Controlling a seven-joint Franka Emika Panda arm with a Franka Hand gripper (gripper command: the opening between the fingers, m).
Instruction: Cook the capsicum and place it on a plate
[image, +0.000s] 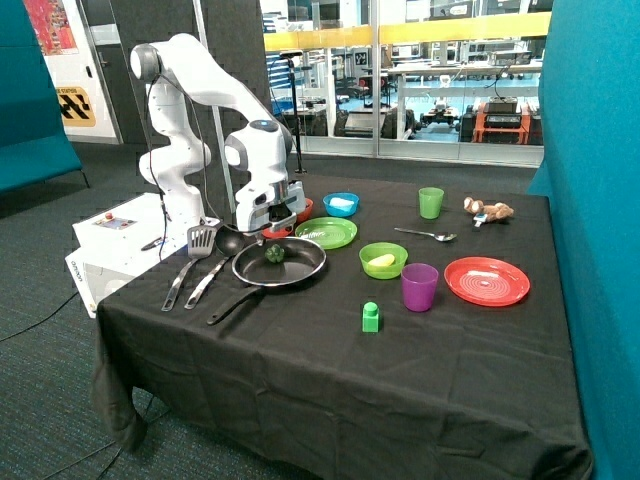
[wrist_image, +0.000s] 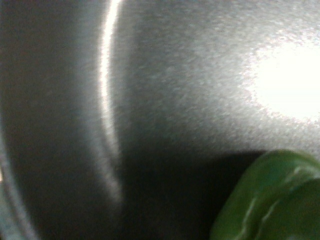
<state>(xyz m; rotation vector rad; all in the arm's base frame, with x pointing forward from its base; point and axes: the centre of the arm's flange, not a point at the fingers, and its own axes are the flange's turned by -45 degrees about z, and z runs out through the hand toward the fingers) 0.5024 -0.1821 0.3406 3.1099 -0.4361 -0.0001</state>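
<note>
We see the small dark green lumpy capsicum (image: 274, 254) (wrist_image: 270, 197) lying inside the black round frying pan (image: 300, 270) (wrist_image: 175, 90), beside the flat lime-green plastic plate (image: 326, 233). The claw (image: 277, 231) hangs just above; we cannot tell its state.

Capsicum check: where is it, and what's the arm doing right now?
Gripper low over the pan's far rim. Capsicum in the pan, not gripped. Plate bare, just beyond the pan.

This is a robotics lab or demo hall, not a kitchen. Behind the arm (image: 205, 100), glass partitions (image: 400, 70) show workbenches with equipment. The arm's base is beside a white control box (image: 125, 235) on grey carpet (image: 40, 300), and teal screens (image: 590, 200) flank it.
</note>
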